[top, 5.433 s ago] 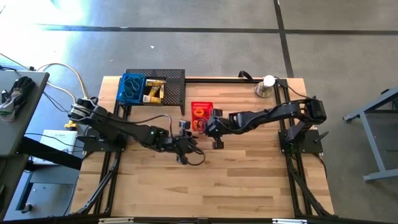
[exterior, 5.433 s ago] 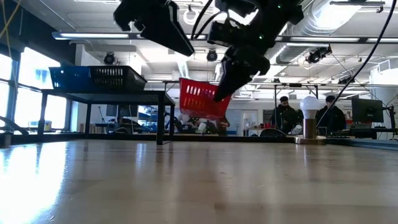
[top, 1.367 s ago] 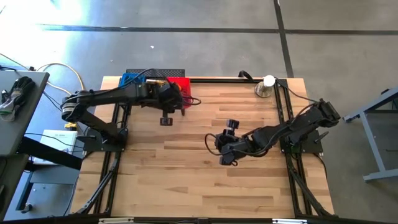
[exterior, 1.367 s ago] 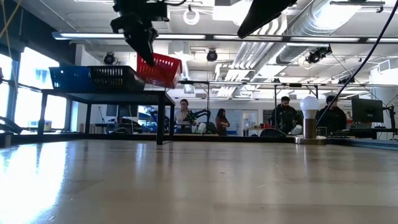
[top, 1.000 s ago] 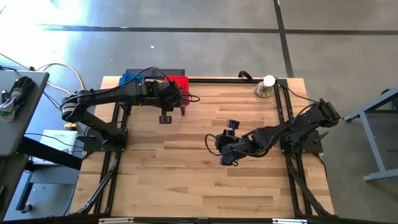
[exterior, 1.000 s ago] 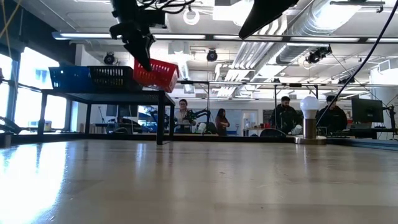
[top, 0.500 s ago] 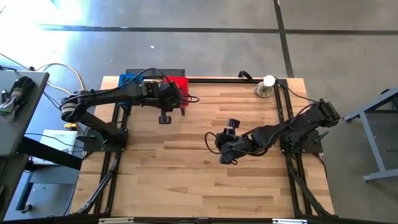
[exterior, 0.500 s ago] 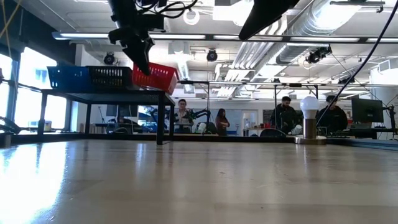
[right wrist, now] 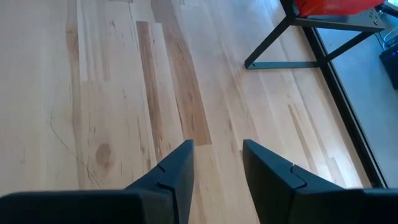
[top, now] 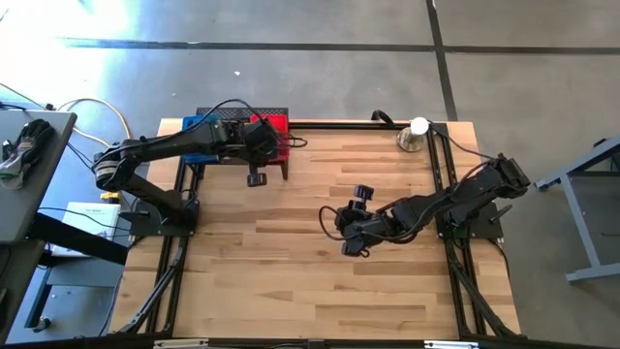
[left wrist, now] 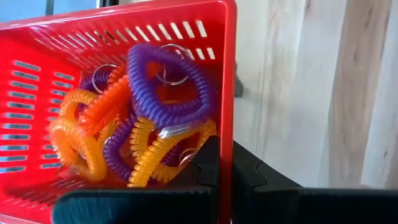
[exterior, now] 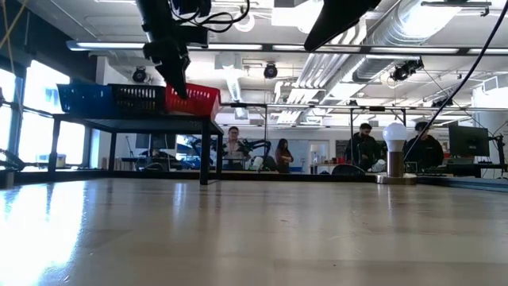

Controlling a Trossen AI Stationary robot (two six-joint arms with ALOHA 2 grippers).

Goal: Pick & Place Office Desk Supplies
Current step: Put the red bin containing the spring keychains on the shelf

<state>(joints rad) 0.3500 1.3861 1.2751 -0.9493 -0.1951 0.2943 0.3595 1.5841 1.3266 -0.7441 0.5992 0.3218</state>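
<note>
A red slotted basket (left wrist: 124, 37) holds coiled elastic loops (left wrist: 143, 118) in purple, orange and yellow. It stands level at the right end of the black mesh shelf (exterior: 135, 119), beside a dark mesh basket (exterior: 139, 97) and a blue basket (exterior: 87, 99). My left gripper (left wrist: 227, 168) is shut on the red basket (top: 273, 123) at the table's far left. My right gripper (right wrist: 217, 162) is open and hovers over bare wood mid-table (top: 344, 233). No yellow-and-white boxes or dark bands show. My left gripper pinches the red basket's side wall (left wrist: 227, 140) just below the rim, one finger (left wrist: 208, 162) inside among the loops and one finger (left wrist: 249, 174) outside. It comes from above (exterior: 176, 75), slanting down. The basket is level, its bottom even with the shelf top.
A silver dome with a white ball (top: 415, 134) stands at the table's far right corner. The shelf's legs (right wrist: 273, 43) stand on the wood. The table's near half (top: 310, 291) is bare wood. People sit in the room beyond (exterior: 365, 147).
My left gripper has moved toward the table's far edge and is now shut on the red basket. The basket was tilted above the shelf's right end; it has come down level onto the shelf beside the dark basket.
</note>
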